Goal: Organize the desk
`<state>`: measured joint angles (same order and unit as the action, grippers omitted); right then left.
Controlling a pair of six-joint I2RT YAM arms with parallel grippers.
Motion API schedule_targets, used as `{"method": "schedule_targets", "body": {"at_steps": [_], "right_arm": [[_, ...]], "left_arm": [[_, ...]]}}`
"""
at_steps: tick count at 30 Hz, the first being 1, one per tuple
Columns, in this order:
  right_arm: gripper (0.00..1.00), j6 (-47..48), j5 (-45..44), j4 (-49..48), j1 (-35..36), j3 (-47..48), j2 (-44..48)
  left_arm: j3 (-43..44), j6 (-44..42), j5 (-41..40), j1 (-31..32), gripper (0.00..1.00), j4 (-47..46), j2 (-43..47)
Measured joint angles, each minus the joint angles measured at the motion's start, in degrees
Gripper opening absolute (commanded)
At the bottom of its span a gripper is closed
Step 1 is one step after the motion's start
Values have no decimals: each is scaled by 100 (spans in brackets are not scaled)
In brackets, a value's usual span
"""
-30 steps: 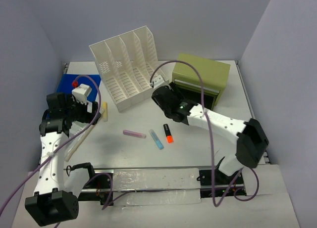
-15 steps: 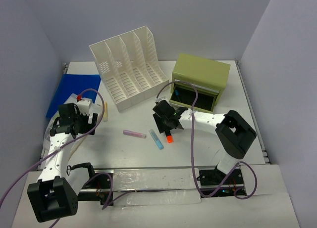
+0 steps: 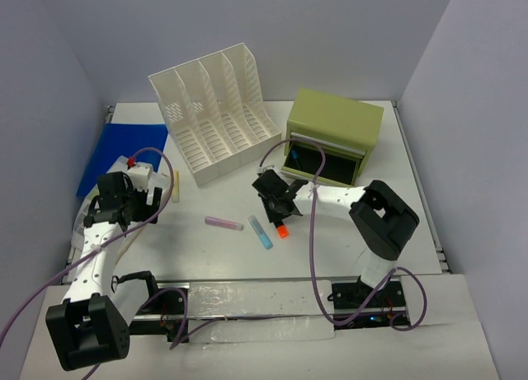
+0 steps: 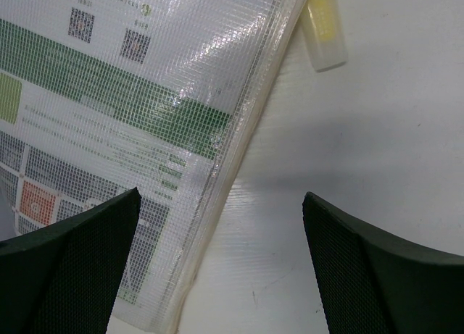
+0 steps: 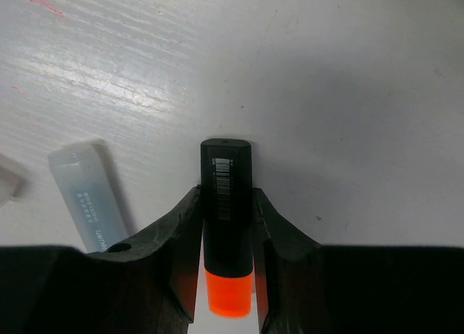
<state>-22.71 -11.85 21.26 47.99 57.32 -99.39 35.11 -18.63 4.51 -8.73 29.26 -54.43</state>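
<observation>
The white desk (image 3: 355, 232) carries loose highlighters. My right gripper (image 3: 279, 208) is low over the desk middle, shut on a black-and-orange highlighter (image 3: 281, 227). In the right wrist view the jaws (image 5: 226, 195) press both sides of its black body (image 5: 226, 167), at the desk surface. My left gripper (image 3: 125, 200) is open and empty at the left. In the left wrist view it (image 4: 221, 203) hovers over the edge of a clear mesh document pouch (image 4: 109, 109).
A blue highlighter (image 3: 261, 232) lies just left of the orange one, also in the right wrist view (image 5: 85, 196). A pink highlighter (image 3: 224, 222) and a yellow one (image 3: 174, 185) lie left of it. White file rack (image 3: 216, 120) and olive drawer box (image 3: 334, 137) stand behind, blue folder (image 3: 124, 145) lies flat at the left.
My right arm has come down from near the drawer box onto the orange highlighter and closed on it. My left arm dropped lower over the pouch, then held still.
</observation>
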Motion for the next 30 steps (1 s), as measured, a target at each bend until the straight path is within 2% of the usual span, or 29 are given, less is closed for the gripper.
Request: {"method": "schedule_targets", "body": {"at_steps": [5, 9, 11, 15, 18, 24, 26, 27, 28, 30], "right_arm": [[0, 393, -628, 237, 127, 9, 173], [0, 1197, -2094, 7, 546, -7, 825], [0, 1948, -2819, -780, 703, -185, 1287], [1, 4443, -3781, -3559, 490, -1048, 1839], [6, 5728, -3984, -4848, 34, -1312, 1483], [10, 7421, -3908, -6346, -590, -1359, 357], [15, 7860, -3846, -6763, -678, -1346, 72], [34, 8070, -3819, -6923, -712, -1330, -70], [44, 8240, -3804, -7040, -740, -1305, -189], [54, 8545, -3797, -7225, -776, -1246, -425]], "left_arm": [[-4, 0, 0, 0, 99, -4, 0], [-41, 2, 2, 0, 99, -31, 0], [-60, 3, 2, 0, 99, -39, 2], [-81, 7, 1, 0, 99, -46, 23], [-131, 4, 0, 0, 99, -59, 82], [-190, 2, -4, 0, 99, -77, 107], [-190, 2, -11, 0, 99, -85, 107], [-190, 0, -14, 0, 99, -87, 107], [-190, 0, -19, 0, 99, -89, 107], [-190, 0, -24, 0, 99, -96, 107]]}}
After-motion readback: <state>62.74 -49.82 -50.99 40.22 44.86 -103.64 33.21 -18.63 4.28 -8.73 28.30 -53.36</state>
